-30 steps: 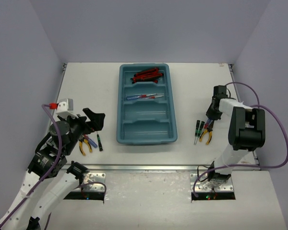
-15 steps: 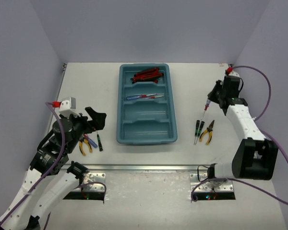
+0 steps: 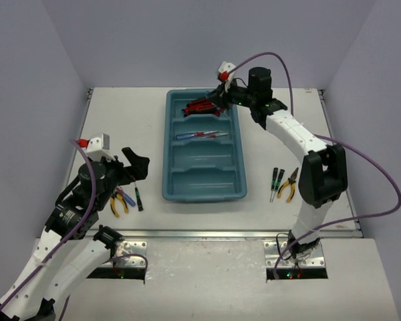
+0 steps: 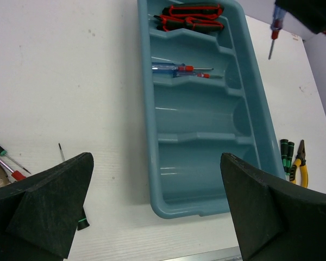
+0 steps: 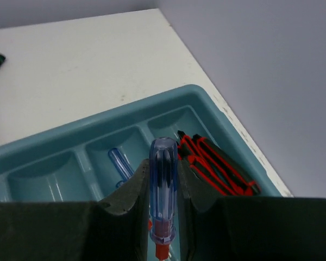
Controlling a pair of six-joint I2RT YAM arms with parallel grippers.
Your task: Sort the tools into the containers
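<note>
Our right claw [image 3: 217, 95], pinching a blue-handled screwdriver [image 5: 163, 179], has swung over the teal tray's [image 3: 168, 147] far end; left claw [image 3: 135, 165] stays spread.

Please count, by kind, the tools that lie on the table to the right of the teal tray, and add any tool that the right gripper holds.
black-green screwdrivers: 2
yellow-handled pliers: 1
blue-handled screwdriver, held in the right gripper: 1
Total: 4
</note>
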